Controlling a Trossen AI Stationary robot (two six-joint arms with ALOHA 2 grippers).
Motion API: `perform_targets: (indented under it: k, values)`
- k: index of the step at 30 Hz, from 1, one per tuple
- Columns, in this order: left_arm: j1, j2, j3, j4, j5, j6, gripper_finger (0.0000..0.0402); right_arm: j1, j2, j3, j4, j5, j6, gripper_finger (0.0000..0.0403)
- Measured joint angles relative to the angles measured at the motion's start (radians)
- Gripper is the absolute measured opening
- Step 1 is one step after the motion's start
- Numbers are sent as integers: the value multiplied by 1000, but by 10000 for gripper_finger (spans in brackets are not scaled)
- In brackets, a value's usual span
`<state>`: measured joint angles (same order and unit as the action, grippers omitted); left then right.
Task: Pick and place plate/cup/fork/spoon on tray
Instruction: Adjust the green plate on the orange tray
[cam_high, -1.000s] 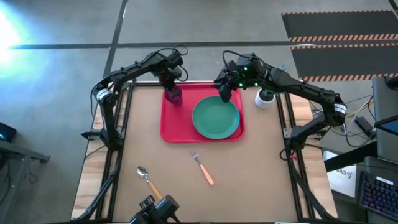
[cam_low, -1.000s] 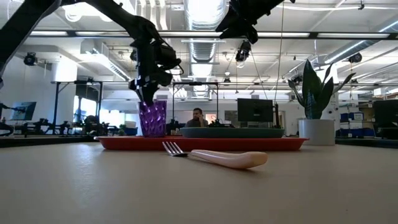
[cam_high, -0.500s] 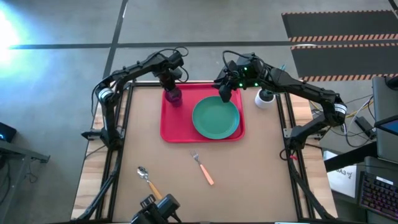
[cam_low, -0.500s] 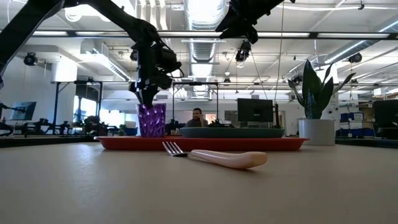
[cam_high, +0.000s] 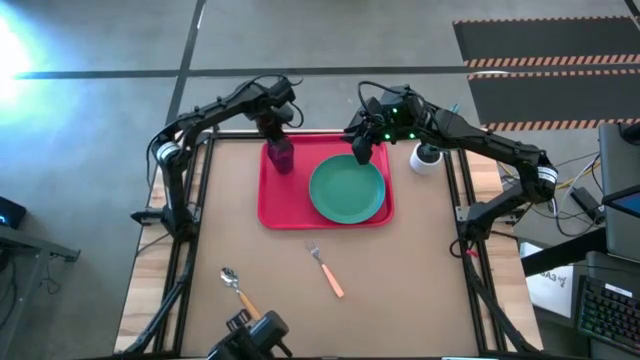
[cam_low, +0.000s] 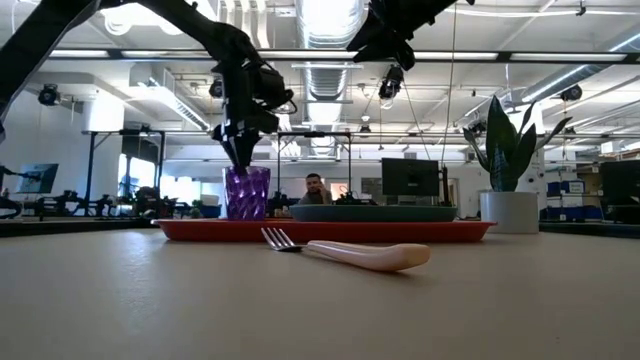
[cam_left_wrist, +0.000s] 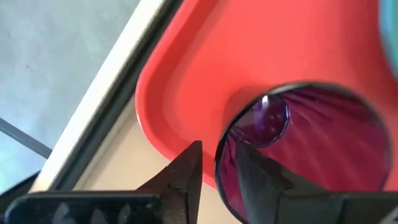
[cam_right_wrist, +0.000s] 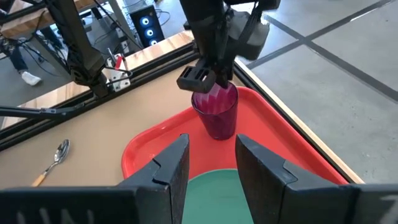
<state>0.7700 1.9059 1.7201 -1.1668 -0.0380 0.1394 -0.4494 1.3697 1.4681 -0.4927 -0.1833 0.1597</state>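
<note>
Placing step: dark purple translucent cup (cam_high: 281, 155) stands on red plastic tray (cam_high: 272, 205). Left gripper (cam_left_wrist: 214, 171) straddles its rim, fingers apparently parted, holding nothing. Next: lift clear.

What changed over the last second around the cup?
The left gripper let go of the cup, its fingers now open astride the rim; the cup stands on the tray. Right gripper, plate, fork and spoon stayed put.

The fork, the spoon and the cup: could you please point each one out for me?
fork (cam_high: 328, 272), high view, on the handle's upper part.
spoon (cam_high: 229, 276), high view, on the metal bowl.
cup (cam_right_wrist: 216, 112), right wrist view, on the side wall.
</note>
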Motion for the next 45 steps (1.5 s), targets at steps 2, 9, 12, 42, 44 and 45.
perform_targets:
  k: [2, 9, 12, 42, 44, 45]
  values:
    - [0, -19, 17, 0, -1, -2, 87, 0, 0, 0, -2, 0, 0, 118]
    - [-9, -159, 36, -1, 4, -81, 90, 0, 0, 0, -100, 0, 1, 118]
    - [-27, -244, 32, -1, 11, -83, 90, 0, 0, 0, -173, 0, 16, 118]
    - [-294, -884, -427, 314, 3, -357, 90, 186, 307, -205, -254, 132, 74, 118]
    - [-294, -895, -445, 320, 2, -376, 90, 190, 343, -192, -249, 133, 58, 117]
    - [-294, -901, -454, 322, 2, -379, 90, 191, 358, -187, -247, 132, 51, 117]
